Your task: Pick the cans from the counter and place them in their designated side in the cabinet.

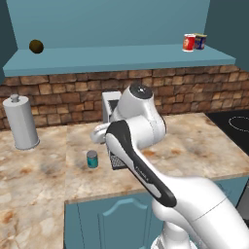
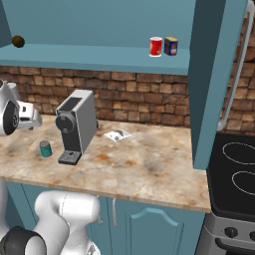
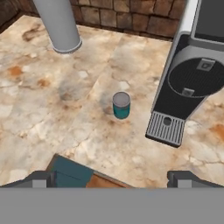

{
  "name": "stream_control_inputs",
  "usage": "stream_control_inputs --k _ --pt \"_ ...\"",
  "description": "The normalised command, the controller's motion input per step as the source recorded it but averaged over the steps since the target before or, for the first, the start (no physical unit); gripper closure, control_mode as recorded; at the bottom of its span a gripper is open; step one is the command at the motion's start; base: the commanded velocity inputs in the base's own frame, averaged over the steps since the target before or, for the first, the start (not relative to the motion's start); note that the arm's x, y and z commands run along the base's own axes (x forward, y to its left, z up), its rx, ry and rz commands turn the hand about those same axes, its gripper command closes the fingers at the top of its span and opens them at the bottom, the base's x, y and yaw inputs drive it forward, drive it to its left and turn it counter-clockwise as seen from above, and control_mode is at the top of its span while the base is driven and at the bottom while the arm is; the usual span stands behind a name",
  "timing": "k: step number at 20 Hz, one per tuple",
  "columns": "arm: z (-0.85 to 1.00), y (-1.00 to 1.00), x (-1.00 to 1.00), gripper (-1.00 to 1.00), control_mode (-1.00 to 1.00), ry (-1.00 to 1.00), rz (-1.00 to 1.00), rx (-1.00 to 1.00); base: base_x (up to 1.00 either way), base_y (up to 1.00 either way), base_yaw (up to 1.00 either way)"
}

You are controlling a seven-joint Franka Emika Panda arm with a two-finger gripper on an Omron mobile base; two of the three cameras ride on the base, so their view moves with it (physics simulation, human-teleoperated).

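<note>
- Teal can (image 3: pixel 121 105): upright on the tabletop (image 3: pixel 52 109), silver top, standing free. Landmark for all entries below is the coffee machine (image 3: pixel 192 74). The can sits just off the machine's drip-tray side, near it but not touching; also seen at (image 1: pixel 92 159) and (image 2: pixel 46 148).
- Red can (image 1: pixel 188 43): upright on the cabinet (image 1: pixel 112 19) shelf board, high above the coffee machine and off to its right in the left base view; also at (image 2: pixel 156 47).
- Blue can (image 1: pixel 200 41): orange label, on the same shelf, touching or just beside the red can, on its far side from the coffee machine.
- Pincer (image 3: pixel 111 180): jaws spread fully wide, holding nothing; it hangs above the tabletop edge, the teal can ahead between the two fingertips' lines, well apart from them.
- Coffee machine: grey box with dark front and ribbed drip tray, on the tabletop against the brick wall.
- Grey cylinder (image 1: pixel 20 122): upright on the tabletop, well to the left of the coffee machine, beyond the teal can.
- Brown ball (image 1: pixel 36 46): on the shelf, far left end, well apart from both shelf cans.
- Paper scrap (image 2: pixel 118 135): flat on the tabletop, just right of the coffee machine.
- Stove (image 2: pixel 236 174): dark hob, well right of the coffee machine.
</note>
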Motion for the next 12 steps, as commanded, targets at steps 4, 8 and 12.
stream_control_inputs --k 4,8,12 --pt "-0.2 0.09 0.24 -1.0 -1.0 -0.01 0.02 0.0 0.0 0.0 0.0" --pt "-0.15 0.07 0.17 -1.0 -1.0 0.0 0.0 -0.02 0.0 0.0 0.0" --pt "-0.12 0.03 0.14 -1.0 -1.0 0.0 -0.05 -0.01 0.0 0.0 0.0"
